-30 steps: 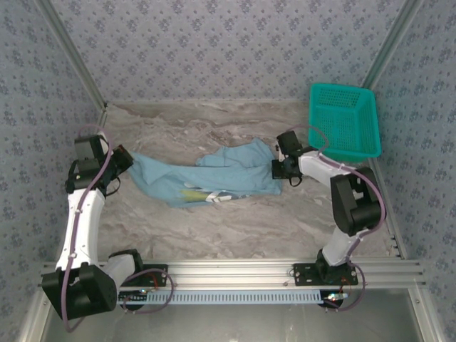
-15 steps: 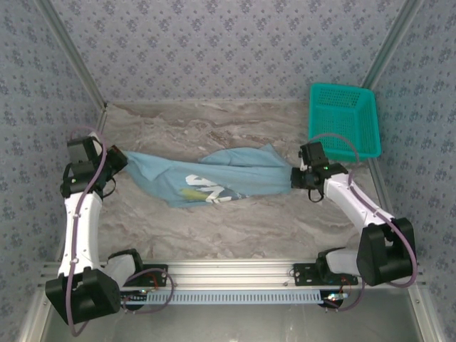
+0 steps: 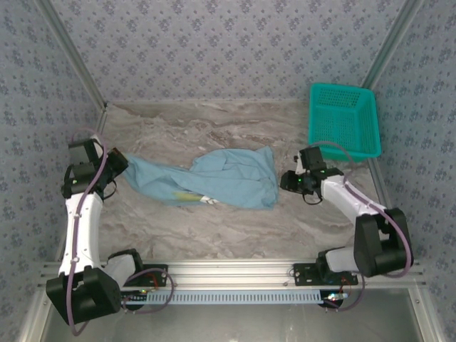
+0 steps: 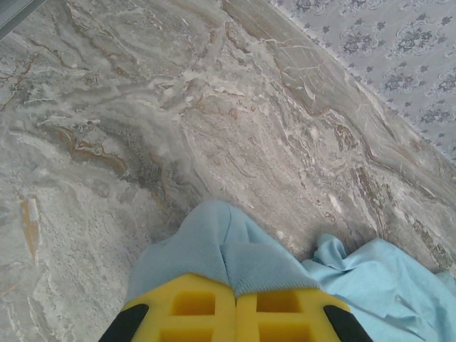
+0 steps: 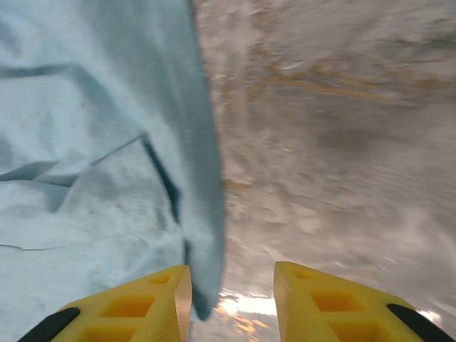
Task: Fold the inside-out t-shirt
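**Early stage.** The light blue t-shirt lies rumpled mid-table between the arms, with no fold made yet. The left gripper is pinched shut on a shirt edge. The right gripper is spread and empty beside the hem. The wrist views settle these grips. The overhead view gives the garment's outline and the teal mesh basket at far right.

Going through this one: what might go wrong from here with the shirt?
The left end effector pinches a small bunch at one end of the t-shirt; a pull may slip it free. The right end effector stands open beside the opposite edge, holding nothing, and the cloth lies bunched, so a fold may trap creases.
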You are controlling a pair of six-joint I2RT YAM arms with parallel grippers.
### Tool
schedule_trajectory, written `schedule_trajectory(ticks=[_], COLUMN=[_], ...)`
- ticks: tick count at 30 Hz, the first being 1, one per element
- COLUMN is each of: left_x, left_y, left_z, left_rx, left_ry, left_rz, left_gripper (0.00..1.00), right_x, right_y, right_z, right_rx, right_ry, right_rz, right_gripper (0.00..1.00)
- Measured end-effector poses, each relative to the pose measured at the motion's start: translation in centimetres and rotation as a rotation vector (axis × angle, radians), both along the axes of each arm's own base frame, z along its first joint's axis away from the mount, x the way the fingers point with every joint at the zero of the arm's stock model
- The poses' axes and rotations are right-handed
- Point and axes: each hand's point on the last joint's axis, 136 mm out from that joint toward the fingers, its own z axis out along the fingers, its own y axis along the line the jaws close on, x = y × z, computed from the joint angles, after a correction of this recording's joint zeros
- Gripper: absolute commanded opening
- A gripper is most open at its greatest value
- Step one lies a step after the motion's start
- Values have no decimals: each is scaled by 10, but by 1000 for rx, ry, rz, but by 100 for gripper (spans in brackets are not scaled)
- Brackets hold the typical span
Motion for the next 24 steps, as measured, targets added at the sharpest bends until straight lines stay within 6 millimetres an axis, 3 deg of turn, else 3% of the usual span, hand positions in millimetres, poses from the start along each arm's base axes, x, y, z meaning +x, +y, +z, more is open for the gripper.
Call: schedule_trajectory(ticks=[4, 8, 15, 24], left_x=[0, 1, 1, 1], left_y=[-1, -2, -3, -4], left_z=[0, 1, 1, 1], left_rx=[-4, -6, -10, -14], left_ry=[-1, -5, -8, -9], left_rz=[-4, -9, -15, -20], left_gripper=[0, 0, 0, 0], right_x=[2, 11, 22, 17], right_y=[24, 36, 46, 53], right_z=[-10, -18, -31, -36], right_rx=[30, 37, 51, 40], right_ry=[22, 36, 57, 71], right_rz=[69, 100, 125, 162], right_gripper=[38, 38, 39, 38])
